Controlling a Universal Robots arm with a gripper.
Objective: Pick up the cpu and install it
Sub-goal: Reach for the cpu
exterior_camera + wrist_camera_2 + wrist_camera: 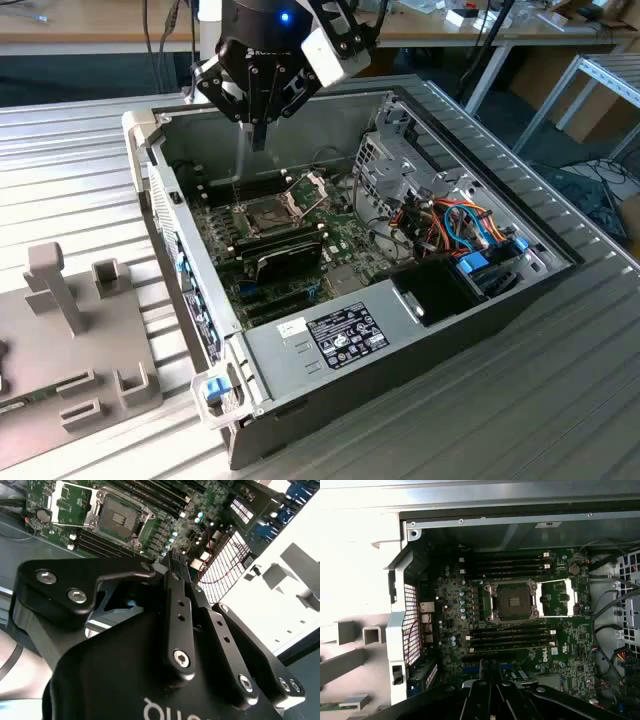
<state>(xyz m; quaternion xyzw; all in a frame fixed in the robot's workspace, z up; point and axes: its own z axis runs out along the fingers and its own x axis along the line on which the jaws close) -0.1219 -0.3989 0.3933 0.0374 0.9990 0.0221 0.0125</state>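
The cpu is out of view. My gripper hangs above the back left part of the open computer case, a good way over the green motherboard. Its black fingers lie close together, shut, and I see nothing between them. The cpu socket on the board shows a dark, bare middle. Its hinged metal frame is flipped open beside it. In the exterior view the socket lies below and slightly in front of the gripper. The same socket appears beyond the fingers in the second wrist view.
Long black memory sticks flank the socket on two sides. A metal drive cage and coloured cables fill the case towards the exterior view's right. A grey fixture with upright blocks sits outside the case on the exterior view's left.
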